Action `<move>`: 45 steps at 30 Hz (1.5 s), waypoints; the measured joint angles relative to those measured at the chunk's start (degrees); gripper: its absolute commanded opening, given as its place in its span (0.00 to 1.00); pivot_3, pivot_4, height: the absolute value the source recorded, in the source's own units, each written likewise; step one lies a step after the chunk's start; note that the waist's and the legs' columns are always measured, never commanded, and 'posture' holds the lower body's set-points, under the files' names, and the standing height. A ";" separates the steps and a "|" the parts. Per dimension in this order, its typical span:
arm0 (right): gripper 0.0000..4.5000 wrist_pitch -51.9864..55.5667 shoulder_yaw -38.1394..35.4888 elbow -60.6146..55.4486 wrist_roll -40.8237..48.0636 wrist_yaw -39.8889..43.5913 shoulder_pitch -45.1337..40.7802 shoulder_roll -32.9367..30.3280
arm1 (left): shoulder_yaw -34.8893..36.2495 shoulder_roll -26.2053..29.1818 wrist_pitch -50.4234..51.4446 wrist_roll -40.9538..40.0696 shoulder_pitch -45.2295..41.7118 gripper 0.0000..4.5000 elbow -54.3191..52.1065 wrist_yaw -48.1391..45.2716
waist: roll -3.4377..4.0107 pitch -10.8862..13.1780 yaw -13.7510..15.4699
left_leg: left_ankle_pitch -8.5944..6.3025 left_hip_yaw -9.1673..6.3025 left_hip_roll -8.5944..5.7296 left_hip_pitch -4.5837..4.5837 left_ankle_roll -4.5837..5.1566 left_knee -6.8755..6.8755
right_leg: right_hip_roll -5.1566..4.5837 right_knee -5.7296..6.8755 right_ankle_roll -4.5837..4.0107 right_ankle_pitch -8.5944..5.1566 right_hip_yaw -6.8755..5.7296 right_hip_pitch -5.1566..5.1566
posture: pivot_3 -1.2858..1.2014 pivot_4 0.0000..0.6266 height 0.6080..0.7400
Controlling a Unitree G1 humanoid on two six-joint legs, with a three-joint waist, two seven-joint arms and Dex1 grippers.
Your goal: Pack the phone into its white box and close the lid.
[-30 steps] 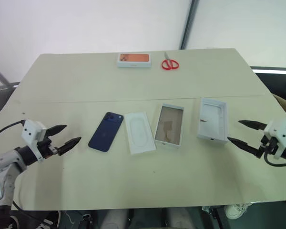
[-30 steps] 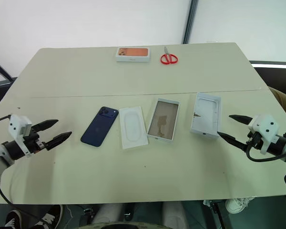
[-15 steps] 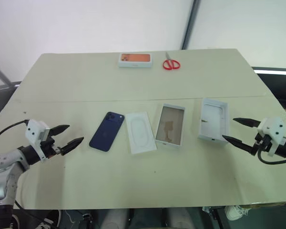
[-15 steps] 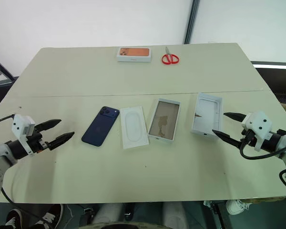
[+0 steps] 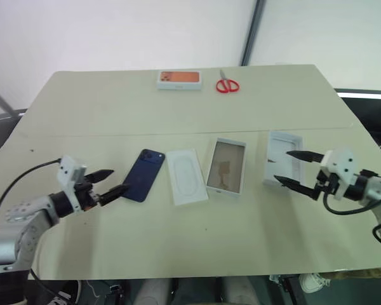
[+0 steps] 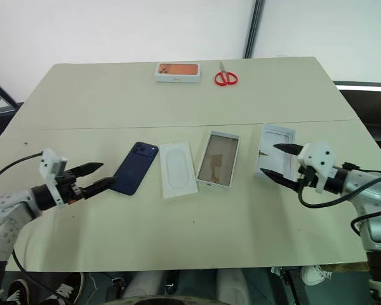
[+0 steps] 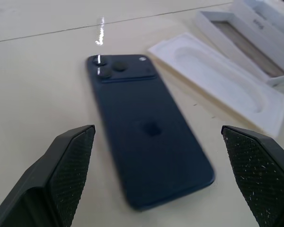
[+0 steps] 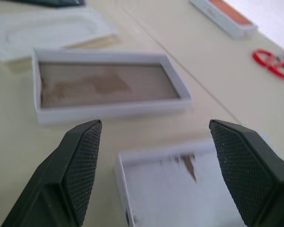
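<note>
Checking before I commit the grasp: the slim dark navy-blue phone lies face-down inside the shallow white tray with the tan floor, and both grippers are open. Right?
Not quite. The slim dark navy-blue phone lies back-up on the bare table, left of the flat white insert card, not inside the shallow white tray with the tan floor, which is empty, as the left eye view shows. The left gripper and right gripper are open.

phone [image 7: 146,132]: glossy navy back | box [image 8: 104,90]: white card, matt tan floor | insert [image 7: 217,80]: matt white | pads [image 7: 73,161]: black, cross-hatched | table [image 5: 178,108]: smooth, matt beige
</note>
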 measured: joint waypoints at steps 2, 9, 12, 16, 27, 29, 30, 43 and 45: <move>0.84 0.02 3.54 -1.54 -1.63 -0.50 -1.03 1.30 | -1.66 -4.21 5.55 -2.95 -1.84 1.00 -2.37 4.92 | -0.02 0.00 0.16 | 0.00 -0.04 -0.02 0.00 0.00 0.04 | 0.02 0.00 0.01 0.01 -0.02 0.04 | 0.52 0.24 1.00; 0.84 0.39 10.75 -7.12 -3.61 -0.44 -2.93 2.44 | -2.93 -14.76 22.19 -13.32 -6.79 1.00 -4.63 20.59 | -0.06 0.00 -0.13 | 0.01 -0.03 -0.05 0.01 -0.01 0.06 | 0.06 0.07 0.03 0.01 -0.05 0.02 | 0.52 0.24 1.00; 0.84 0.75 11.89 -7.09 -4.05 -0.45 -4.33 2.57 | -2.86 -17.11 26.05 -16.08 -8.33 1.00 -4.02 24.45 | -0.05 0.00 -0.02 | 0.02 -0.04 -0.05 0.02 -0.01 0.07 | 0.08 0.07 0.03 0.01 -0.06 0.03 | 0.52 0.24 1.00; 0.84 0.64 12.81 -7.01 -4.25 -0.45 -5.94 3.45 | -1.94 -19.55 32.03 -20.96 -11.02 1.00 -1.91 29.11 | -0.11 0.00 0.16 | 0.02 -0.05 -0.08 0.01 -0.01 0.12 | 0.07 0.06 0.03 0.01 -0.07 0.08 | 0.52 0.24 1.00; 0.84 -1.41 13.92 -5.53 -6.73 -0.69 -5.93 4.03 | -1.69 -22.78 34.83 -23.25 -13.41 1.00 1.41 32.86 | -0.09 -0.02 0.39 | 0.02 -0.05 -0.11 0.10 -0.02 0.12 | 0.05 0.05 0.03 0.01 -0.07 0.18 | 0.52 0.24 1.00; 0.84 -1.44 13.95 -5.53 -6.94 -0.83 -5.93 4.16 | -1.84 -24.09 34.45 -23.27 -13.41 1.00 1.70 33.26 | -0.10 -0.02 0.83 | 0.02 -0.03 -0.11 0.11 -0.02 0.13 | 0.04 0.04 0.03 0.01 -0.07 0.18 | 0.52 0.24 1.00; 0.84 -1.45 13.98 -5.53 -6.99 -0.91 -5.93 4.26 | -1.86 -24.59 34.42 -23.33 -13.41 1.00 1.78 33.47 | -0.10 -0.02 1.06 | 0.02 -0.03 -0.11 0.11 -0.02 0.14 | 0.04 0.04 0.03 0.01 -0.06 0.18 | 0.52 0.24 1.00; 0.86 -1.79 14.03 -5.47 -7.58 -1.33 -5.95 4.44 | -0.97 -26.60 35.27 -26.10 -13.51 0.01 4.74 35.31 | -0.07 -0.06 1.16 | 0.02 -0.02 -0.09 0.29 -0.02 0.08 | 0.05 0.04 0.02 0.00 -0.06 0.31 | 0.52 0.24 1.00; 0.86 -1.83 14.03 -5.25 -7.58 -1.34 -5.95 4.45 | -1.04 -26.59 35.29 -26.14 -13.50 0.01 4.75 35.39 | -0.06 -0.07 1.03 | 0.02 0.00 -0.08 0.29 -0.02 0.04 | 0.05 0.04 0.02 0.00 -0.04 0.28 | 0.52 0.24 1.00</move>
